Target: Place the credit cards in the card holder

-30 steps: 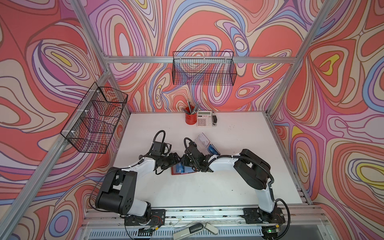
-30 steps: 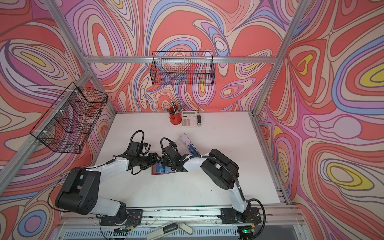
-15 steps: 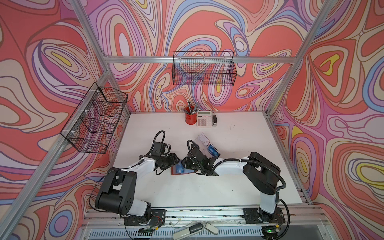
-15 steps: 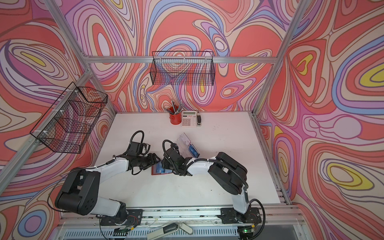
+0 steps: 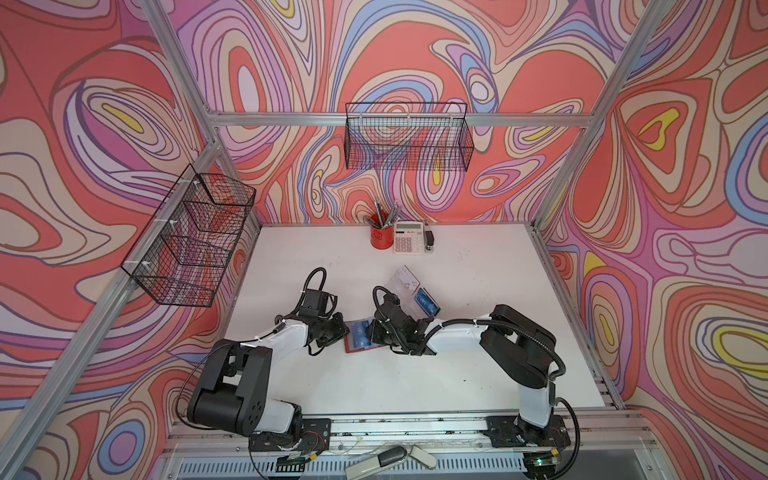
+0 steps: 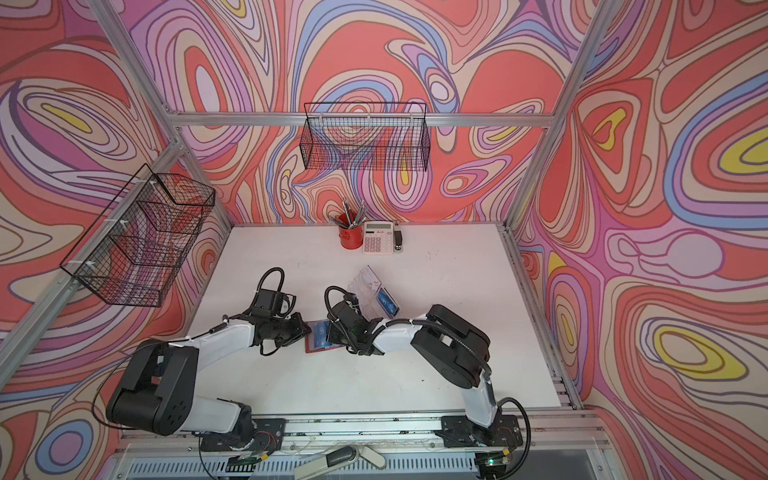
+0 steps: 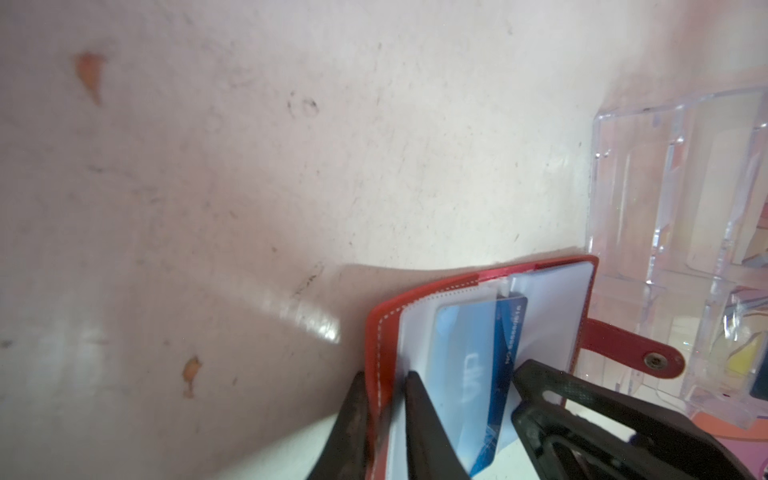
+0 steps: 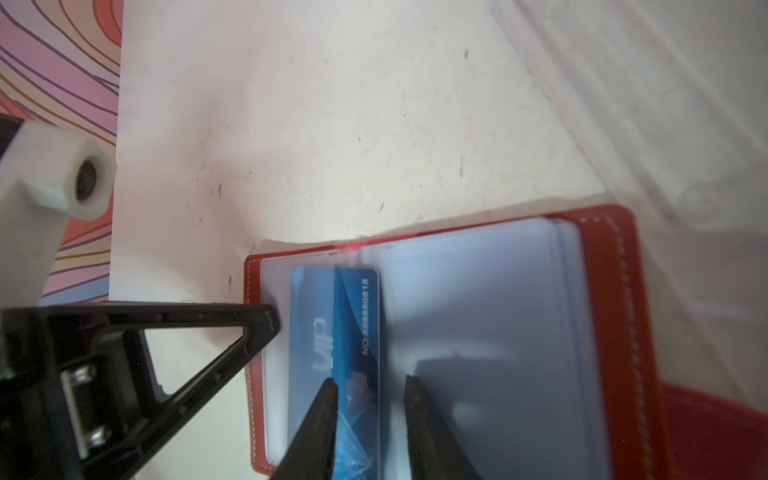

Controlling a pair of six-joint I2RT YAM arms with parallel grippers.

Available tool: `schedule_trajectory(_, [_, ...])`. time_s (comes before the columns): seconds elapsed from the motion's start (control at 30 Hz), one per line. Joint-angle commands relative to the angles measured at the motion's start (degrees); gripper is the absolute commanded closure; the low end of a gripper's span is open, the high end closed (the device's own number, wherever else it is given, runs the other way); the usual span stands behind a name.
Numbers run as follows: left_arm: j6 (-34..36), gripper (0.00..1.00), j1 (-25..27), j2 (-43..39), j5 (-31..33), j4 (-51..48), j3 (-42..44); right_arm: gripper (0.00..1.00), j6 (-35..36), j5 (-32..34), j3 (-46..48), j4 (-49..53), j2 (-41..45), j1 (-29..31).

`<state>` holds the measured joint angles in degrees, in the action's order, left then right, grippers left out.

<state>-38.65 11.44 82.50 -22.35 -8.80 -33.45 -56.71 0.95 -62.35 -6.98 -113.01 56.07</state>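
in both top views, mid-frame on the white table (image 5: 457,365): red card holder (image 5: 351,350) lying open, between left gripper (image 5: 344,331) and right gripper (image 5: 372,332). in left wrist view, lower centre: left fingers (image 7: 422,428) pinching the holder's red cover edge. in right wrist view, lower centre: right fingers (image 8: 322,419) a little apart above the blue credit card (image 8: 357,316), half inside a clear sleeve (image 8: 276,374).

Robot lab cell: aluminium frame (image 5: 291,119), swirl-printed walls (image 5: 415,50), white tabletop (image 5: 478,353); office props, calculator (image 5: 408,237), pen cup (image 5: 381,239).
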Motion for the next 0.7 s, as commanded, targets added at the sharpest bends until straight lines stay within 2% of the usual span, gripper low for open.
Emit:
schedule_trajectory(0.0, [-0.30,0.85,-0.37,1.35,-0.48,-1.60,0.32,0.70,-1.04,-0.90,-1.45,0.77,-2.02,0.49])
schedule_trajectory(0.13, [-0.20,0.80,-0.37,-0.33,-0.50,-1.18,0.89,0.70,-1.04,-1.22,-2.44,0.34,-2.64,0.83])
schedule_trajectory(0.3, [-0.11,0.57,-0.43,-1.47,-2.95,0.94,1.63,0.74,-0.19,-1.33,-5.25,1.73,-3.78,1.79])
schedule_trajectory(0.4, [-0.11,0.50,-0.43,-1.22,-3.69,1.41,1.72,0.75,0.08,-1.06,-7.12,2.70,-4.85,2.44])
schedule_trajectory(0.67, [-0.08,0.47,-0.43,1.51,-5.33,2.29,1.02,0.75,0.63,-0.51,-9.37,3.75,-6.17,4.26])
